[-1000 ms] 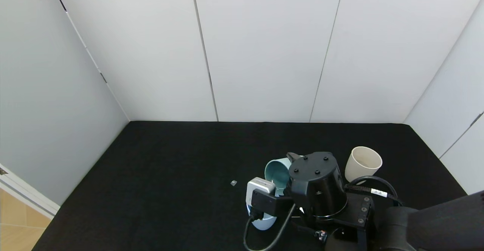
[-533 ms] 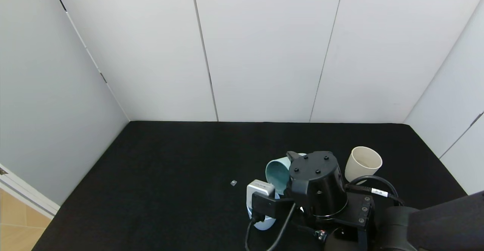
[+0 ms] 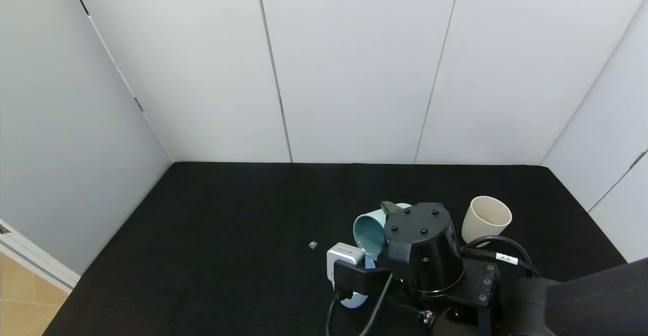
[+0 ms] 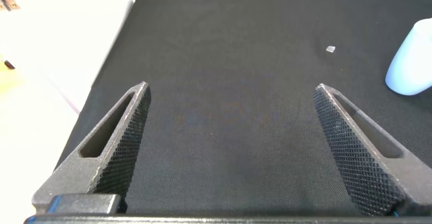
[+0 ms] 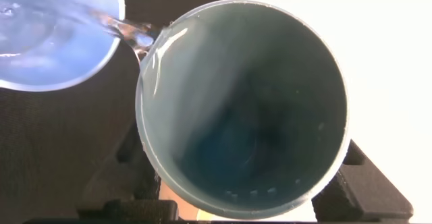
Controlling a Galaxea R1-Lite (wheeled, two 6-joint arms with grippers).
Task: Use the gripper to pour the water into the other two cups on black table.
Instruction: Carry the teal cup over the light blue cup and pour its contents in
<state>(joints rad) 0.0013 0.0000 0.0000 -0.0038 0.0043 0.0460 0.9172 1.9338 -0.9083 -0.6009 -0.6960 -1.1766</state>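
- Here the right gripper (image 3: 392,224), low and right of centre on the black table (image 3: 228,224), is clamped on the teal cup (image 3: 372,229), tipped toward 9 o'clock.
- Step in hand: the first pour. In the right wrist view the water (image 5: 131,34) runs off the teal lip into the pale blue cup (image 5: 47,32), which already holds some.
- The cream cup (image 3: 486,219) stands at 3 o'clock of the gripper, apparently empty.
- Next move: level the teal cup while water remains, then carry it to the cream cup.
- The left gripper (image 4: 229,150) hangs spread open over bare table, idle.
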